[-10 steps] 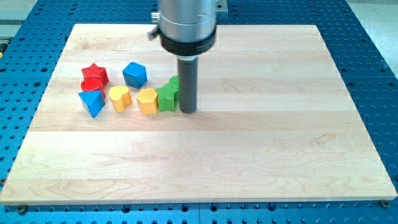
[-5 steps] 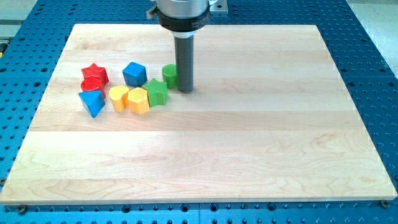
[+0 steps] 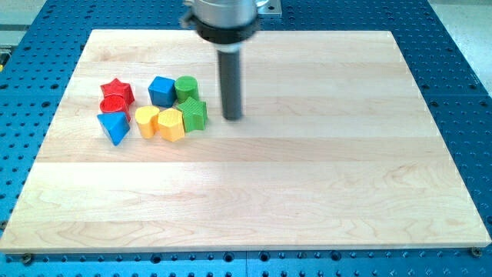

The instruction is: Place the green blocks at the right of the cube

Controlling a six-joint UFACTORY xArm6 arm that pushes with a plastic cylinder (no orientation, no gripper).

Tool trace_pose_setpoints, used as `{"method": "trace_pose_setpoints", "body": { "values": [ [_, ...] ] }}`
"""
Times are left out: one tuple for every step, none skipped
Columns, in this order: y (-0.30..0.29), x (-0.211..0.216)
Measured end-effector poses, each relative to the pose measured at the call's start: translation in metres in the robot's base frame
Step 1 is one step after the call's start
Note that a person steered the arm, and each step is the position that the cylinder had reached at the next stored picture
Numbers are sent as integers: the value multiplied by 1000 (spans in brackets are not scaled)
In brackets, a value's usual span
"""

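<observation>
Dark grey rod, my tip [image 3: 232,118], beneath silver-and-black collar [image 3: 224,18]. Pale wood-grain board [image 3: 307,192], blue perforated table [image 3: 453,46] around. Green cylinder [image 3: 186,87], green star [image 3: 194,114]. Blue cube [image 3: 162,91], blue triangle [image 3: 114,127]. Red star [image 3: 118,90], red round block [image 3: 114,106]. Yellow hexagon [image 3: 171,125], second yellow block [image 3: 147,121].

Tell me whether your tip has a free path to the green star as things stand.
Probably yes. My tip stands just to the view's right of the green star, with only bare board between them. The green cylinder sits above the star, off that line.
</observation>
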State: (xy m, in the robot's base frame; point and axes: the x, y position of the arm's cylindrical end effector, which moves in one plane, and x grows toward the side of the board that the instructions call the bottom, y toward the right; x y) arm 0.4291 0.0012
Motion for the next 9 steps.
{"method": "trace_pose_setpoints", "body": {
  "values": [
    [-25,28],
    [-59,24],
    [-68,17],
    [-14,13],
    [-21,-8],
    [-47,-11],
    [-66,-11],
    [-68,-11],
    [-58,-14]
  ]
}}
